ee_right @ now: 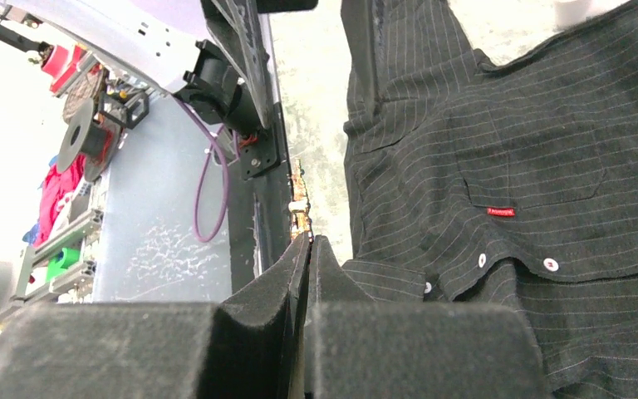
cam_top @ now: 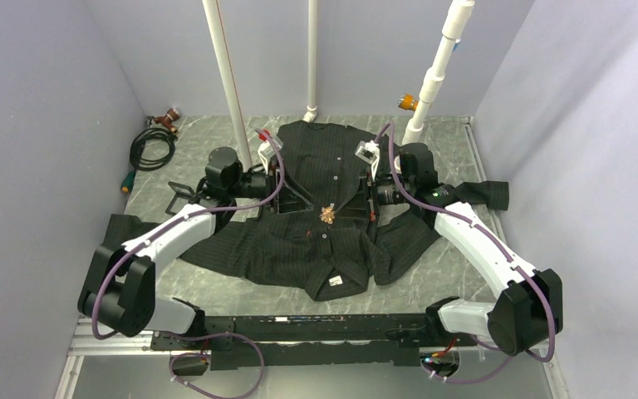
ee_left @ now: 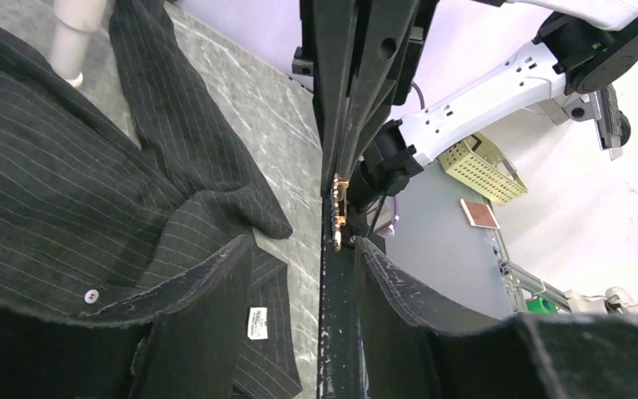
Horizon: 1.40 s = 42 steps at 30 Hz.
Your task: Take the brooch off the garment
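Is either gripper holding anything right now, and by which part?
The right gripper pinches the brooch by one end, at its fingertips. The left gripper is open, holding nothing.

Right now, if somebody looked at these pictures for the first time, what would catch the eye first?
First comes the large black pinstriped garment, spread across the marbled table. Next is the tiny gold-glinting brooch over the middle of it. The right gripper is closed on the brooch from the right, and the left gripper stands open just left of it.
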### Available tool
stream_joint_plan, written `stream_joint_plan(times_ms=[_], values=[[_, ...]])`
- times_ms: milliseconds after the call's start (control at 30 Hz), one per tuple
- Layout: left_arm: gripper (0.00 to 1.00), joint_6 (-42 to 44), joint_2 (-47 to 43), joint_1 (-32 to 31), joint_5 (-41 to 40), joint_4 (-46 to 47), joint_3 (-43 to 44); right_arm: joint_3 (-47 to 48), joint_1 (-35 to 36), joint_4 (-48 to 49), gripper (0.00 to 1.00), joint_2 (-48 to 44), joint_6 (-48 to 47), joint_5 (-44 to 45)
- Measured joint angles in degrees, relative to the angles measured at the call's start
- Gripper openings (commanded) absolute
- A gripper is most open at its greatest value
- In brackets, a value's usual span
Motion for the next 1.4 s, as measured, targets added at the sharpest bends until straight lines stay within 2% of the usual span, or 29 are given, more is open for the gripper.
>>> stream_joint_plan(times_ms=[300, 433, 600, 633, 767, 867, 933, 1033, 1100, 1167, 1267, 1400], values=[[0.49, -0.1, -1.9, -0.6, 0.2, 1.3, -0.6, 0.0, 0.2, 0.1, 0.00, 0.0, 0.0, -1.3], [0.44, 1.3, -1.9, -3.0, 0.0, -0.8, -0.4, 0.0, 0.9, -0.1, 0.00, 0.0, -0.4, -1.4], [0.30, 4.0, -1.2, -4.8, -0.1, -5.0, 0.1, 0.0, 1.9, -2.4, 0.00, 0.0, -2.4, -0.9], [0.34, 4.2, -1.1, -4.9, -0.1, -5.4, 0.1, 0.0, 2.1, -2.7, 0.00, 0.0, -2.7, -0.9], [0.67, 5.8, -0.8, -4.9, 0.5, -7.6, 0.8, 0.3, 2.3, -4.2, 0.00, 0.0, -4.7, 0.0], [0.77, 7.6, -0.7, -4.7, 2.6, -11.4, 2.4, 2.4, 2.3, -8.0, 0.00, 0.0, -9.7, 2.2], [0.90, 10.2, -0.7, -4.4, 4.3, -15.9, 4.5, 6.0, 2.3, -12.5, 0.00, 0.0, -15.5, 5.2], [0.92, 15.2, -0.4, -3.7, 5.9, -24.1, 8.2, 11.5, 2.3, -18.1, 0.00, -0.1, -23.5, 9.3], [0.99, 19.2, 0.0, -3.3, 6.5, -30.7, 10.8, 15.0, 2.3, -22.0, 0.00, -0.2, -28.4, 12.1], [0.99, 23.9, 0.4, -2.9, 6.6, -37.5, 13.3, 17.0, 2.4, -23.8, 0.00, -0.8, -32.6, 14.6], [1.00, 31.1, 0.7, -2.3, 6.3, -46.9, 16.8, 16.4, 3.0, -24.9, 0.00, -4.0, -38.4, 18.8], [1.00, 38.2, 0.5, -2.0, 5.0, -55.4, 20.4, 8.5, 6.9, -20.9, 0.00, -14.2, -47.8, 23.8]])
